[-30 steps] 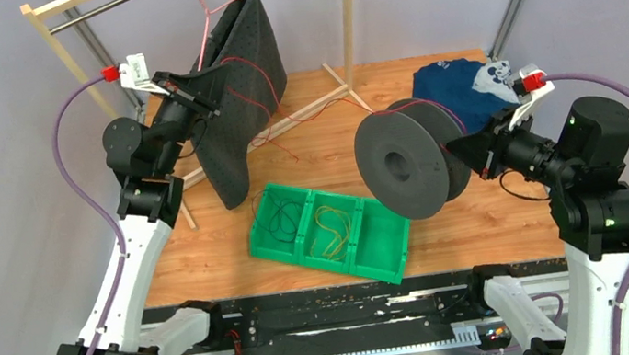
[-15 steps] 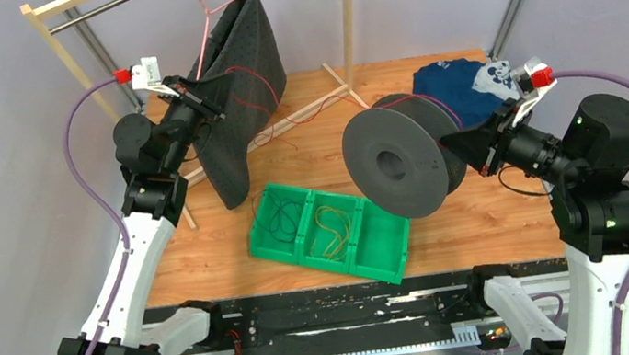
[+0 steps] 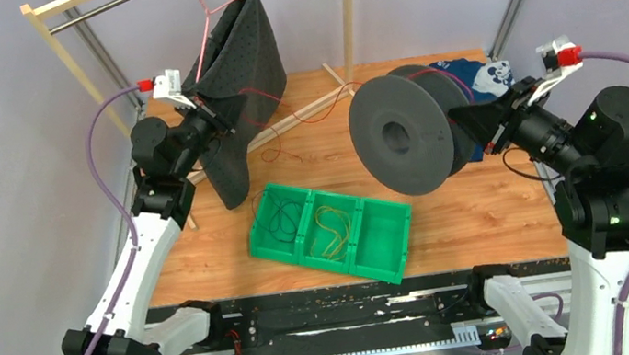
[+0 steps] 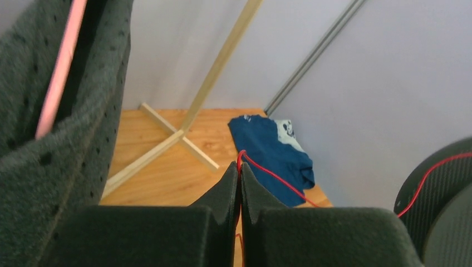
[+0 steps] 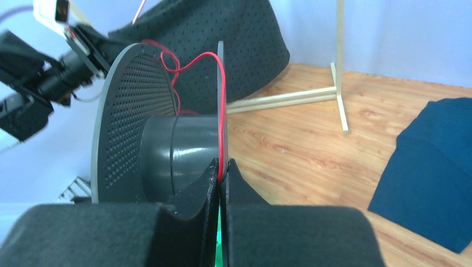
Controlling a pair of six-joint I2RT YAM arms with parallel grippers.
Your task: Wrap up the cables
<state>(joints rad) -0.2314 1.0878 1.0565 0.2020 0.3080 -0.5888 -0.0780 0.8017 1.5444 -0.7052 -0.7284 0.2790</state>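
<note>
A thin red cable [image 4: 273,175] runs from my left gripper [image 4: 240,167] to the grey spool [image 3: 398,138]. My left gripper [image 3: 222,123] is shut on it, raised in front of the hanging dark cloth. My right gripper [image 3: 459,123] is shut on the spool's rear flange and holds the spool off the table. In the right wrist view the red cable [image 5: 223,111] runs down that flange into the shut jaws [image 5: 220,164]. A yellow cable [image 3: 334,228] and a dark cable [image 3: 280,219] lie in separate compartments of the green tray [image 3: 303,252].
A dark perforated cloth [image 3: 240,67] hangs from a pink hanger on a wooden rack at the back left. The rack's foot [image 3: 302,116] lies across the table. A blue garment [image 3: 475,79] lies at the back right behind the spool.
My right gripper has lifted the spool. My left gripper has moved down with the red cable.
</note>
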